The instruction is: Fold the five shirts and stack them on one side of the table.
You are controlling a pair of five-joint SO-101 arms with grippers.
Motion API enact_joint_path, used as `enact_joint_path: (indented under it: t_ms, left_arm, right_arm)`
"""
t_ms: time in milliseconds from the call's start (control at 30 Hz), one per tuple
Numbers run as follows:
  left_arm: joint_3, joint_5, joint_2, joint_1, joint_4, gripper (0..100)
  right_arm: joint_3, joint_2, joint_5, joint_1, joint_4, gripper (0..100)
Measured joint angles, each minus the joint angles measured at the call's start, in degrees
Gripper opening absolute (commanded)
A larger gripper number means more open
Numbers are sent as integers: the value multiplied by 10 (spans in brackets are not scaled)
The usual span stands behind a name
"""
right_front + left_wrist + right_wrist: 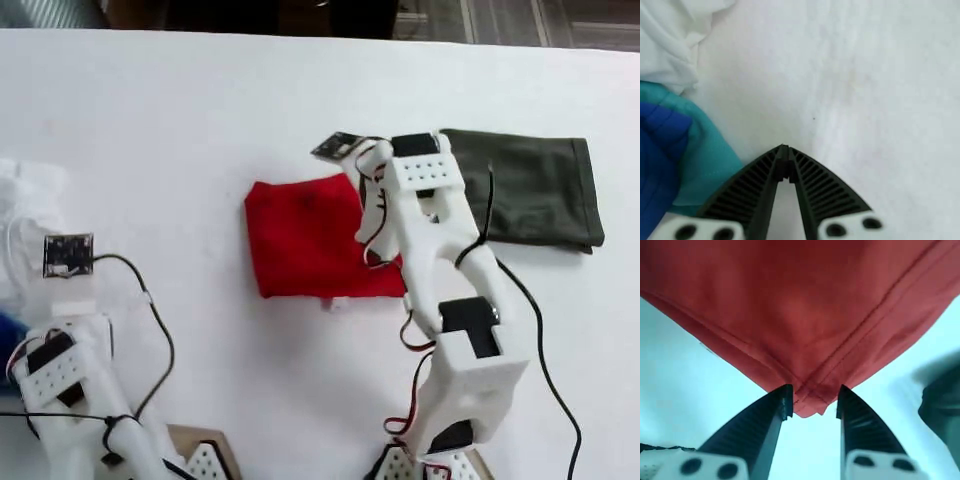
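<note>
We find the red shirt (pixel 310 240) in the middle of the desk (pixel 200 100), folded into a rough rectangle. The dark green shirt (pixel 530 190), also folded flat, lies to its right and a little farther back. The right gripper (pixel 814 402) hangs over the red shirt's right edge, its fingers spread wide with a hemmed corner of the cloth between them. We cannot tell whether the pads touch the fabric. Over at the near left, the left gripper (pixel 784 160) sits low above bare desk with its fingers pressed together on nothing. Beside it lie a crumpled white shirt (pixel 670 40), then a teal cloth (pixel 710 150) and a blue cloth (pixel 660 150) heaped together. From this angle we would not swear whether those two are one garment or two. The two folded shirts lie straight on the desk, side by side rather than stacked. We judge all of this to be light, limp jersey that will sag, stretch and slide over itself, so a pinch through one layer would likely peel the fold open. The stitched hem at that corner looks like the firmest place to take hold, gripping all layers at once. Dragging low across the desk should keep the shape better than lifting high.
</note>
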Motion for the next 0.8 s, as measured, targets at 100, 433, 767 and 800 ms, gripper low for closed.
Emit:
enact_joint_path:
  t_ms: [100, 433, 767, 800]
  left_arm:
    - [0, 0, 0, 0, 0, 26]
    - [0, 0, 0, 0, 0, 26]
    - [0, 0, 0, 0, 0, 26]
    - [0, 0, 0, 0, 0, 26]
  right_arm:
    - [0, 0, 1, -1, 0, 149]
    - [0, 33, 1, -1, -7, 149]
    - [0, 33, 1, 0, -7, 19]
    - [0, 33, 1, 0, -7, 21]
